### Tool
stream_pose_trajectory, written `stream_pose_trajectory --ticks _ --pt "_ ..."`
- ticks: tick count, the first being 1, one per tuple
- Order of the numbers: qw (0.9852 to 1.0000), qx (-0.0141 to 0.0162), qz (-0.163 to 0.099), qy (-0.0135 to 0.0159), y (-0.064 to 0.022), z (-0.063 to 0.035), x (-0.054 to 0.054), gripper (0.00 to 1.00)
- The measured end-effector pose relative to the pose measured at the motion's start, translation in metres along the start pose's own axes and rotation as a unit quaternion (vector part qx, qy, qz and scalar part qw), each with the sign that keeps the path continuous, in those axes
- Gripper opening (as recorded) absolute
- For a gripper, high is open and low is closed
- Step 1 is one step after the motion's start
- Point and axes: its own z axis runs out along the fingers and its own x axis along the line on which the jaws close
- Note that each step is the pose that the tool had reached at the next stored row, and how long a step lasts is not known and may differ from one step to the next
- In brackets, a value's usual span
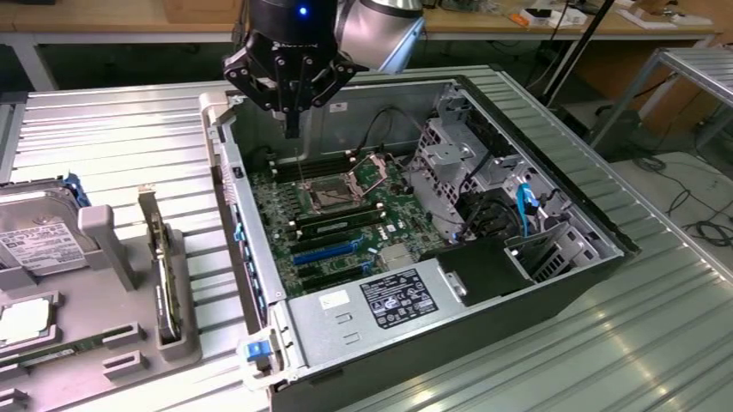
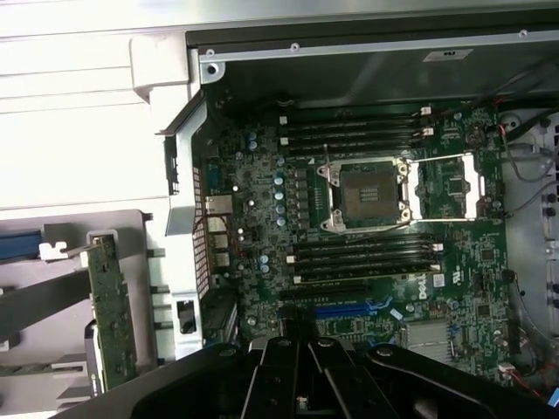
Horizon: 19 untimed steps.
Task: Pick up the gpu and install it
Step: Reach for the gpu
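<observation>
Computer case [image 1: 572,292]: on its side, lid off, board [image 1: 384,193] facing up for reach.
Grey rack [image 1: 103,236], the exterior view's left: gpu [image 1: 167,275] upright in slot, edge likely offered for grasping.
Gripper [image 1: 293,120]: over case's far corner, fingers together, empty, well apart from gpu.
</observation>
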Motion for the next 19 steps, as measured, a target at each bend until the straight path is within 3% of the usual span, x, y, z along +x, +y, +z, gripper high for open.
stream_pose_trajectory --ticks 19 --pt "1.0000 0.0000 0.000 0.0000 -0.0024 -0.0004 0.013 0.11"
